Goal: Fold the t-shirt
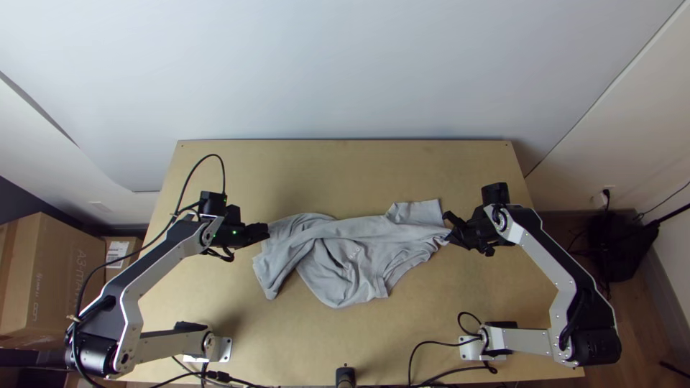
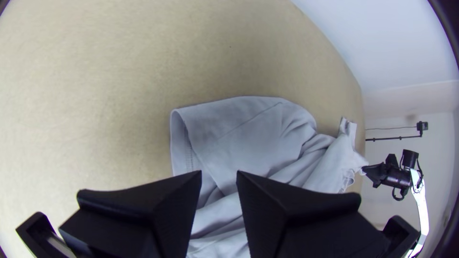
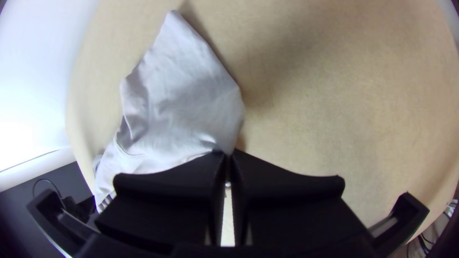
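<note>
Inward points the left flat-fingered black hand (image 1: 266,231), parted beside the rumpled grey cloth t-shirt (image 1: 359,244); opposite, the right black hand (image 1: 448,228) clamps its edge.

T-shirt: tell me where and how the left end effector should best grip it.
Probably at the stitched edge, coming down from the robot's left, fingers astride it: the cloth there is doubled over and lies near the open left end effector, while the right end effector pinches the opposite end.
</note>
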You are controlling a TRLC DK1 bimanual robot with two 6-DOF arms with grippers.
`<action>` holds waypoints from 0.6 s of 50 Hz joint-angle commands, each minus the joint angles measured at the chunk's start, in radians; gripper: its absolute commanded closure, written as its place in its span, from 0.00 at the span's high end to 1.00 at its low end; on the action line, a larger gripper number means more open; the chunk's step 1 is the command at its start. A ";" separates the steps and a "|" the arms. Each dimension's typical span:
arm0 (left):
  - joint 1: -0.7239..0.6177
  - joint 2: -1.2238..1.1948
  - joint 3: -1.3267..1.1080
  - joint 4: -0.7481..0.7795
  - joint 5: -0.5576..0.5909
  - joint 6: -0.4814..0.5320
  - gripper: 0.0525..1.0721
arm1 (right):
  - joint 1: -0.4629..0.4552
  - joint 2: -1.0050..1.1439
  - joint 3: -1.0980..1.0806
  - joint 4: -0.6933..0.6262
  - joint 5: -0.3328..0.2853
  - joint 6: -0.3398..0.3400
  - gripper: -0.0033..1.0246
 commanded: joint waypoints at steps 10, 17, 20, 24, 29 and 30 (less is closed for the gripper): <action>-0.022 0.080 0.025 0.025 -0.026 -0.020 0.44 | 0.020 0.006 -0.018 -0.003 0.000 0.022 0.03; -0.028 0.103 0.037 0.036 -0.032 -0.021 0.44 | 0.018 0.006 -0.017 -0.003 0.000 0.022 0.03; -0.030 0.114 0.047 0.037 -0.032 -0.024 0.44 | 0.018 0.006 -0.018 -0.001 0.000 0.022 0.03; -0.030 0.129 0.051 0.051 -0.032 -0.026 0.44 | 0.020 0.006 -0.022 -0.001 0.000 0.023 0.03; -0.036 0.149 0.057 0.057 -0.033 -0.029 0.44 | 0.020 0.006 -0.023 0.000 0.000 0.022 0.03; -0.037 0.154 0.059 0.059 -0.033 -0.030 0.44 | 0.020 0.006 -0.023 -0.001 0.002 0.023 0.03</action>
